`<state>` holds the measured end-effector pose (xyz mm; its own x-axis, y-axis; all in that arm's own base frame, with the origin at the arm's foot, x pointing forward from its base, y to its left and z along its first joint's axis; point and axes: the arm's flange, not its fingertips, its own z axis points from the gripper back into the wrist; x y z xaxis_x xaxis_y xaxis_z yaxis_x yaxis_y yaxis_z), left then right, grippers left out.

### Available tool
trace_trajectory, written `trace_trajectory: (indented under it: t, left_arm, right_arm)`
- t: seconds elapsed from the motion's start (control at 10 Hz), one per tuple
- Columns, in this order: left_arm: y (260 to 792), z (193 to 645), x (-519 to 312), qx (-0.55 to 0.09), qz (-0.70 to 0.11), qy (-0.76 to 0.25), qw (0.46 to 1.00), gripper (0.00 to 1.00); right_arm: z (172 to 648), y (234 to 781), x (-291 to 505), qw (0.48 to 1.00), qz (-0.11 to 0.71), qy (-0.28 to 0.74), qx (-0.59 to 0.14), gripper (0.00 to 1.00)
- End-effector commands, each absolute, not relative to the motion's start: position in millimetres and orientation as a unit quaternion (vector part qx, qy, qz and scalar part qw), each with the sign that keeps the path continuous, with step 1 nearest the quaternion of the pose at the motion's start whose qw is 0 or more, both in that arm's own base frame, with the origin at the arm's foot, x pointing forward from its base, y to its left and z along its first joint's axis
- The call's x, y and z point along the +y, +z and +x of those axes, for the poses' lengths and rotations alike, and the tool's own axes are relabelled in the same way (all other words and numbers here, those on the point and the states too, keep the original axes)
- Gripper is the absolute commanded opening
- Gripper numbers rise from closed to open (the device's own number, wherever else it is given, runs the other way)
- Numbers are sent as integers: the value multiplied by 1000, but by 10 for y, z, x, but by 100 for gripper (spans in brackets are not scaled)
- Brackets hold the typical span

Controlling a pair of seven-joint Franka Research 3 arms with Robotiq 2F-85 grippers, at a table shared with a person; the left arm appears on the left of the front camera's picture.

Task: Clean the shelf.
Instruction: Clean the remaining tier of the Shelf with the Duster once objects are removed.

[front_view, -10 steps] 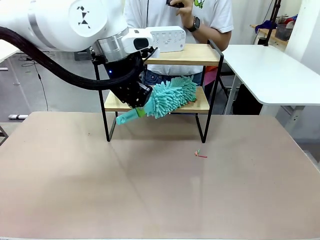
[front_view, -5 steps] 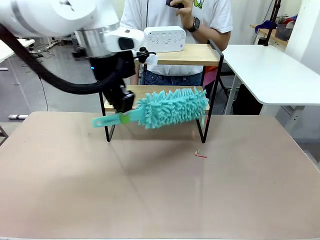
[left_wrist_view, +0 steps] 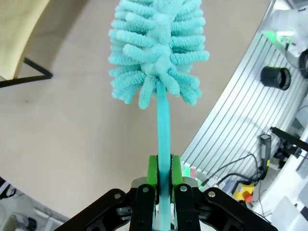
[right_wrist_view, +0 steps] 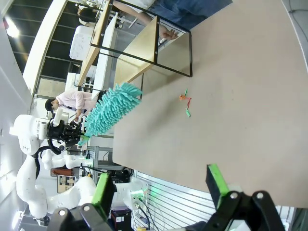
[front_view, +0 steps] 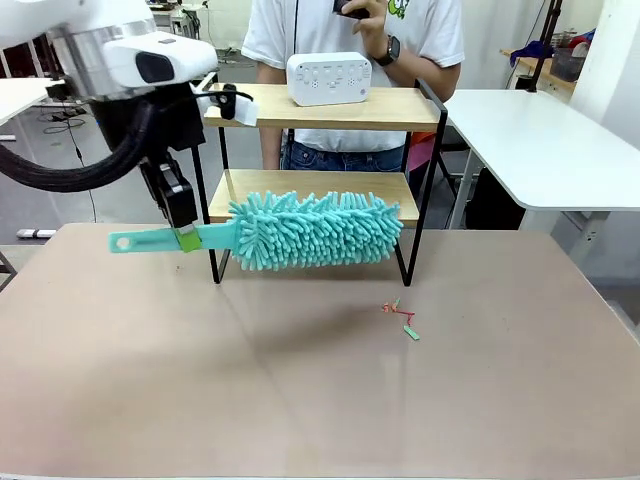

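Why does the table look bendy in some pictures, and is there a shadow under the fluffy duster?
Right wrist view: the wide-angle lens bows the edge of the brown table and tips the two-tier wooden shelf. Left wrist view: the fluffy teal duster is sharp. Front view: lines stay straight; a faint shadow lies on the table below the duster.

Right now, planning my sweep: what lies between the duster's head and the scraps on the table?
Nothing: bare table runs from the duster to the scraps, per the front view.

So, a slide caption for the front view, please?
Left gripper holds a teal duster level in front of the shelf.
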<state>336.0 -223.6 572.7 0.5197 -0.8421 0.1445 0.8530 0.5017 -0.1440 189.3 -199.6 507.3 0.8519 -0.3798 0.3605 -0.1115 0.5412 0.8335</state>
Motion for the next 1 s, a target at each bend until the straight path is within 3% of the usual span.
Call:
trace_trajectory:
  t: [0.0,0.2,0.4,0.7,0.9]
  left_arm:
    - [5872,3166,-1810,-38,-149,-483,862,12]
    - [6172,2710,-927,-48,-174,-472,863,12]
    - [6332,2255,-153,-98,-201,-425,877,12]
    - [6310,1759,956,-299,-299,-171,890,12]
    - [6169,1930,1236,-323,-311,-13,894,12]
  right_arm:
    - [1915,5090,-1999,833,476,-71,-272,100]
    - [1915,5090,-1999,833,476,-71,-272,100]
    - [1915,5090,-1999,833,476,-71,-272,100]
    - [1915,5090,-1999,833,476,-71,-272,100]
    - [1915,5090,-1999,833,476,-71,-272,100]
